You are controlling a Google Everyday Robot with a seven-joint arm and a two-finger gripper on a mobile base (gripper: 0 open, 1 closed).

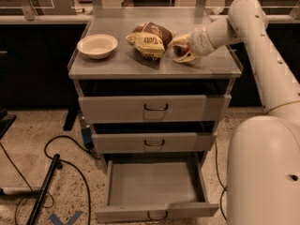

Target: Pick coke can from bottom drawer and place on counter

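Observation:
My gripper [181, 49] is low over the counter [140, 62], just right of the snack bag, and is opening around the coke can [180, 49]. Only a small red patch of the can shows between the pale fingers [183, 56]. The can's base is at or just above the counter surface; I cannot tell if it touches. The bottom drawer [154, 186] is pulled fully open and its grey floor is bare.
A yellow-and-brown snack bag [149, 40] lies mid-counter, touching or nearly touching the gripper. A white bowl [97, 46] sits at the counter's left. My arm [262, 55] and base [265, 172] fill the right side. Cables [51, 172] lie on the floor at left.

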